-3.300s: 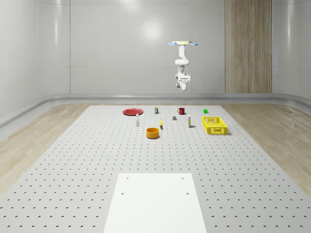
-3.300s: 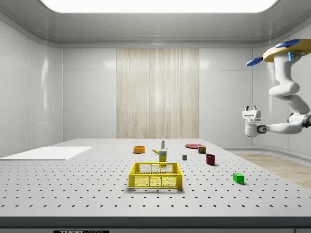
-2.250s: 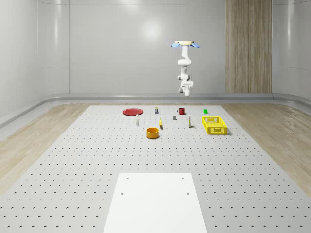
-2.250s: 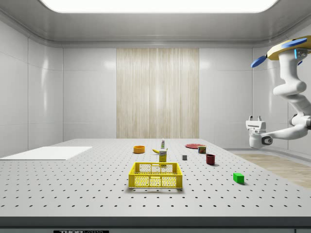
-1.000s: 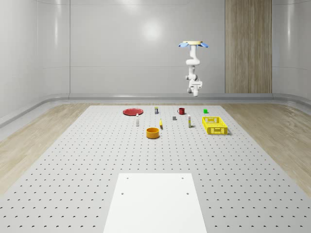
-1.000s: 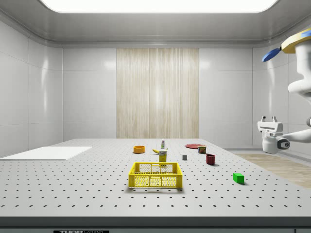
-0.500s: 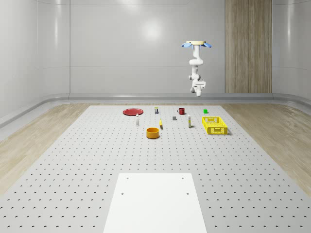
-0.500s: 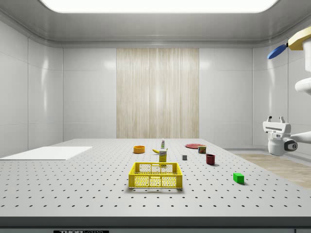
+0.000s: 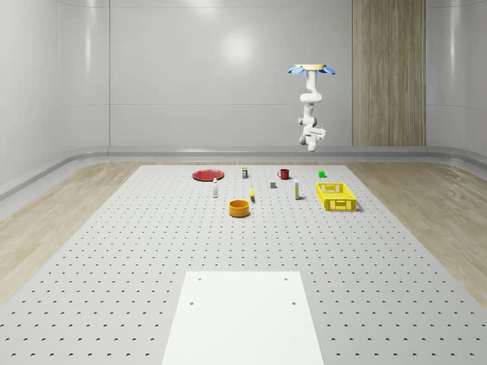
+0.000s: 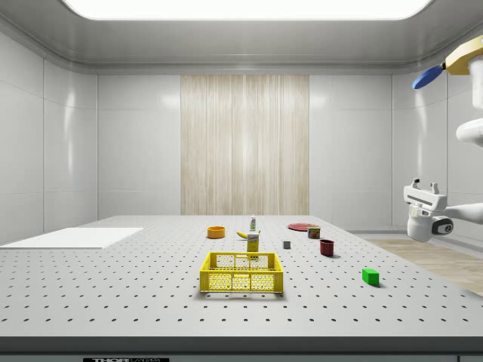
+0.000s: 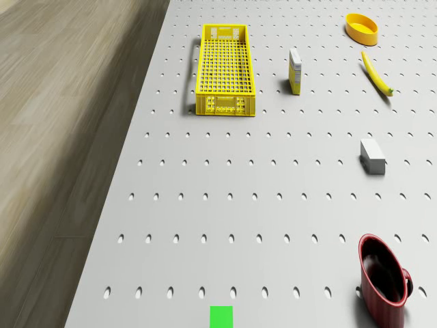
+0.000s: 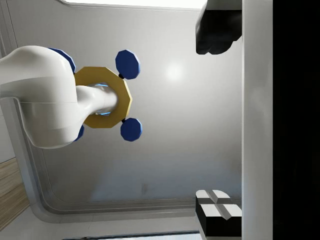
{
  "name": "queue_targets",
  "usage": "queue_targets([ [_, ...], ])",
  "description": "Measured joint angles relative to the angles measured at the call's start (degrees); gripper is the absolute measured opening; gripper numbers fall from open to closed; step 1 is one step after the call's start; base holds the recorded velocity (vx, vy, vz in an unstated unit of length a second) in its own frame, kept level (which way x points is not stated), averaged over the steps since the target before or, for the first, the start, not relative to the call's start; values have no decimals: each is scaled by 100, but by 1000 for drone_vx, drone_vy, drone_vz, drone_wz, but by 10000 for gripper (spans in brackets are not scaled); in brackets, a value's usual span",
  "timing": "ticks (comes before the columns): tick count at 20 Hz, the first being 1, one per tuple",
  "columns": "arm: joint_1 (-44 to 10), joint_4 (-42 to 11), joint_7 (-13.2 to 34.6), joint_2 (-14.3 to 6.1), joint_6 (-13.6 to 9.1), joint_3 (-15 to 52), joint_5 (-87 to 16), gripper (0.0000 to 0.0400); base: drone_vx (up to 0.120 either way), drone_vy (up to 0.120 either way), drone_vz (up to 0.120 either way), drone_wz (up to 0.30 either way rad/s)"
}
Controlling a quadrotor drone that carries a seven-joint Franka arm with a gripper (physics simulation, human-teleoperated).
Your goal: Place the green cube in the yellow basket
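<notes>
The drone (image 9: 310, 70) hovers high above the table's (image 9: 114, 251) far edge, its gripper (image 10: 422, 186) turned upward, fingers apart and empty. The green cube (image 10: 370, 276) sits untouched near that edge, at about eleven o'clock from the yellow basket (image 9: 336, 196) in the whole-scene view. A clean pickup likely means swinging the wrist downward and descending squarely over the cube. The basket, orange bowl (image 9: 240, 207) and red mug (image 11: 384, 279) look empty.

The whole-scene camera looks from far back along the table (image 9: 114, 251) toward its far edge. The side camera sits low at one long edge, looking across. Both share the yellow basket (image 9: 336, 196). The drone camera looks steeply down; the wrist camera faces up at the drone (image 12: 102, 97).
</notes>
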Motion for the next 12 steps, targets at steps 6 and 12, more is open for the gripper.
queue_targets([
  [6,-379,-419,252,-108,80,1162,-1674,400,120,0,0,0],
  [12,-1265,-2061,1036,-474,198,3236,-5040,400,120,0,0,0],
])
